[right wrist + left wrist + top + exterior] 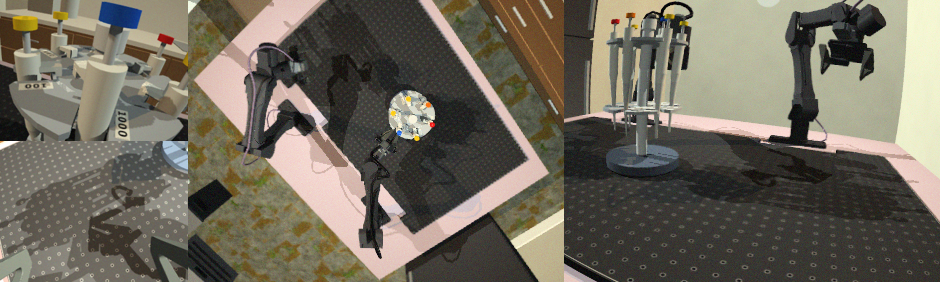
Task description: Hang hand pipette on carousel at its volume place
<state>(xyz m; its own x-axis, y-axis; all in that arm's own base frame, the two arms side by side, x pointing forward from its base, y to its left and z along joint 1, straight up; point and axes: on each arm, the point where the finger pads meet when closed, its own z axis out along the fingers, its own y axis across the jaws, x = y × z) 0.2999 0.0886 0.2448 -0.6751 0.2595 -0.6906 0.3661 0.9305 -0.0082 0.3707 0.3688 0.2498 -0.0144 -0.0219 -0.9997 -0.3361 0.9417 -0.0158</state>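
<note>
Right wrist view: the blue-buttoned pipette (399, 133) (663, 19) (101, 94) stands upright at the carousel (404, 106) (642, 135) (47, 104), beside the 1000 label (122, 124), apparently clenched by the right gripper (392, 136) (683, 52); left gripper (304, 70) (843, 75) (89, 246) released. Ease inward squarely, seating its hook behind the rail before releasing; I cannot tell whether it has caught.
</note>
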